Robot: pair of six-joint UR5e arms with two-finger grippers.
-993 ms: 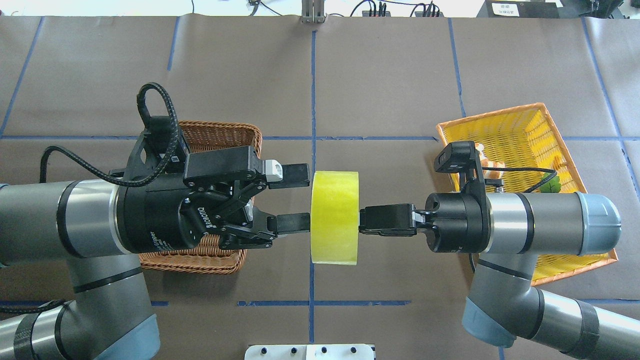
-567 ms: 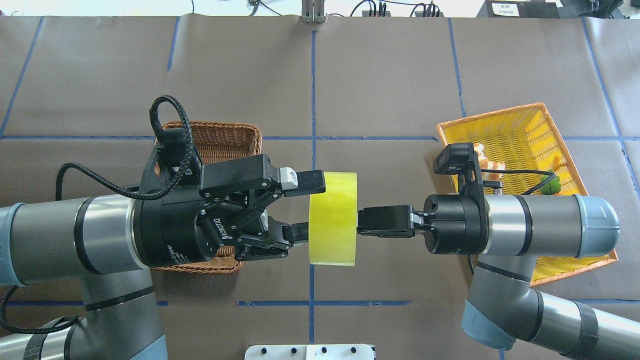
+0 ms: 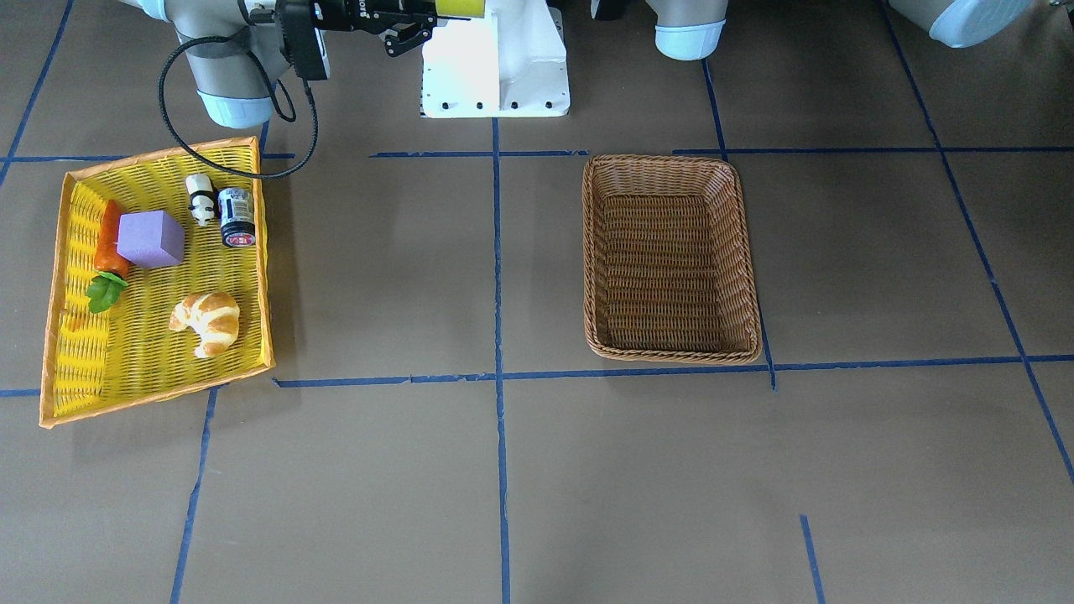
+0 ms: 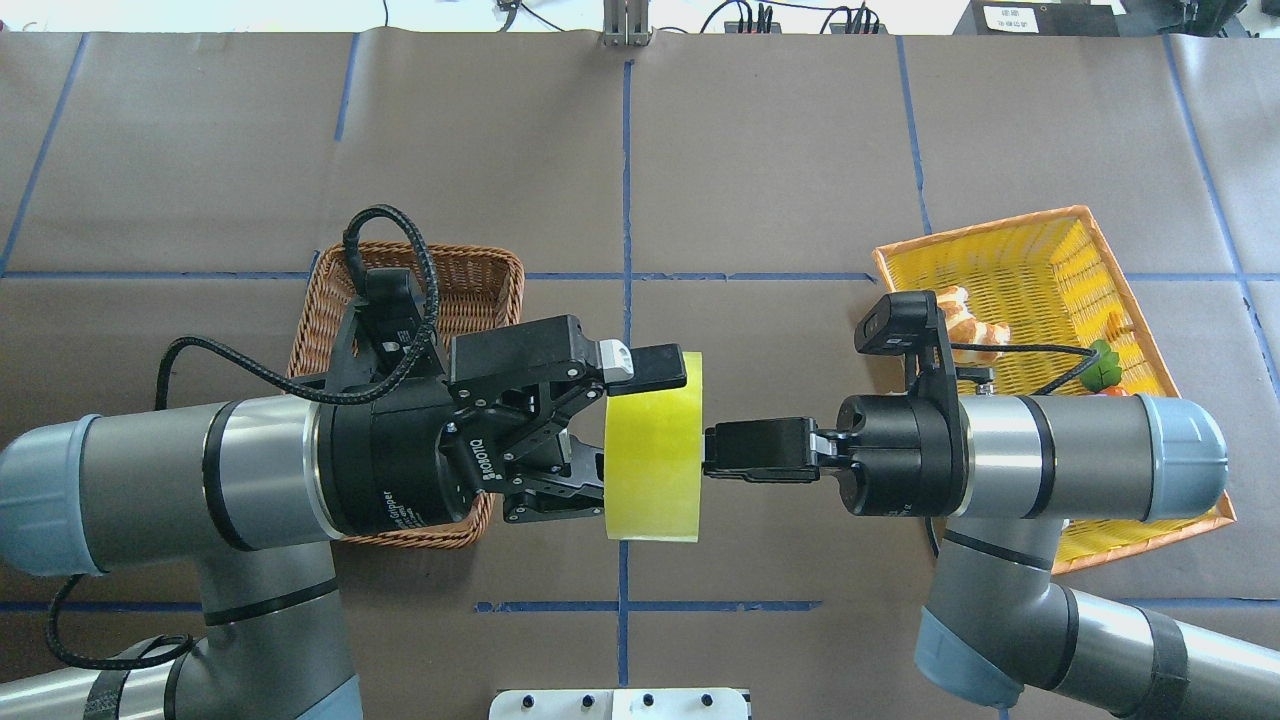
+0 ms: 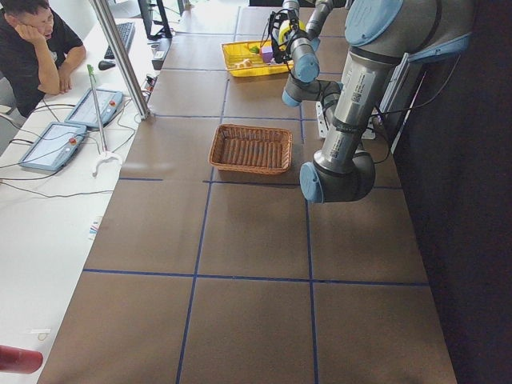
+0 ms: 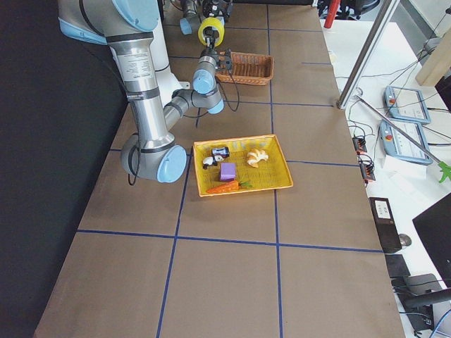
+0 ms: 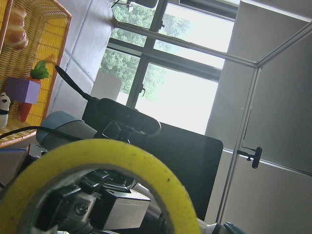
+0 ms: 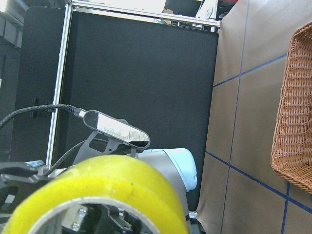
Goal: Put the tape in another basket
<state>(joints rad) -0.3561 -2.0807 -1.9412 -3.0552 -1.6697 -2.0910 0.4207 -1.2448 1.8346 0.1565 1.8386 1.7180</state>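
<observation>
Over table [image 4: 780,150], right end effector [image 4: 712,450] grips tape [image 4: 652,450]; left end effector [image 4: 632,425] seemingly open.

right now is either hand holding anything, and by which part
The right hand pinches the tape by its ring wall; the left hand is open around it.

place: robotics lab | evidence: grid-taped table [image 5: 248,240], teach pendants [image 5: 52,146], seated operator [image 5: 34,44] watching
</observation>
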